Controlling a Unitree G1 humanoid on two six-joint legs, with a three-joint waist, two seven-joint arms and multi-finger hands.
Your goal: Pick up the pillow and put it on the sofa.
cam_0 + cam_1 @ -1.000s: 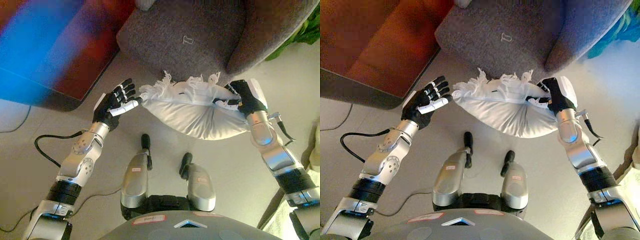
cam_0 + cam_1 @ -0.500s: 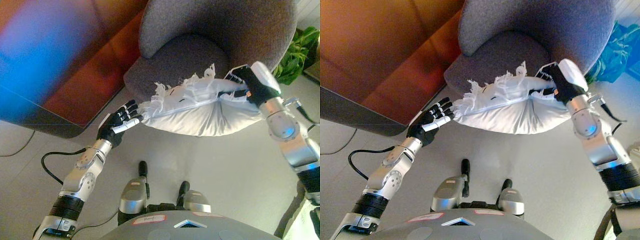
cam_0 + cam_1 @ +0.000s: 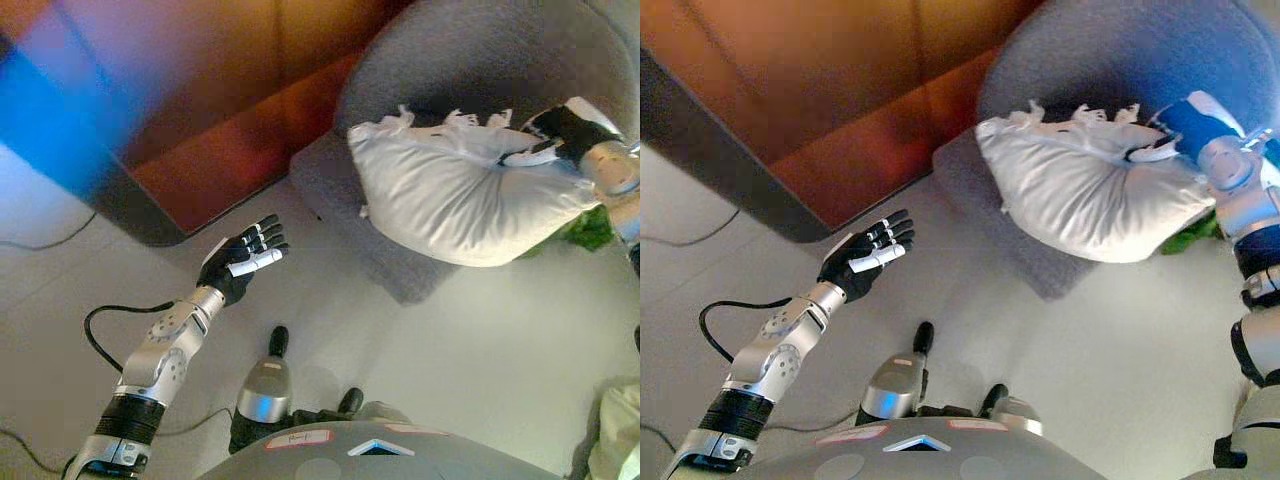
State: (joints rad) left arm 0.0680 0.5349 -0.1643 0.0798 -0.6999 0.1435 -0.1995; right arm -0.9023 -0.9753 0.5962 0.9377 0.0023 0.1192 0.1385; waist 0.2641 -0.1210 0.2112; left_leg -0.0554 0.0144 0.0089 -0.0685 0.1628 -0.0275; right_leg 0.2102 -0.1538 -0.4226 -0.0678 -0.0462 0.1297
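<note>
Nearest to me, my left hand (image 3: pixel 240 264) is held out over the pale, smooth floor (image 3: pixel 470 360), palm facing right. Its fingers (image 3: pixel 262 232) are straight and slightly spread, and they hold nothing. It is well apart from the pillow.

Beyond my left fingertips lies the dark base edge of a large piece of furniture (image 3: pixel 250 110) with a smooth reddish-brown surface.

Farther out, my right hand (image 3: pixel 562 135) has its fingers curled round the top edge of the pillow (image 3: pixel 450 195), pinching the cloth. The pillow is white, plump and rounded, made of a smooth, slightly shiny fabric with a ragged fringe along its upper seam. It hangs below my right fingers, over the front part of the sofa seat; contact with the seat cannot be determined.

The sofa (image 3: pixel 470 60) is grey, with a coarse woven texture and a curved, tub-shaped back that wraps behind the pillow. Green leaves (image 3: pixel 590 228) show just under my right wrist.
</note>
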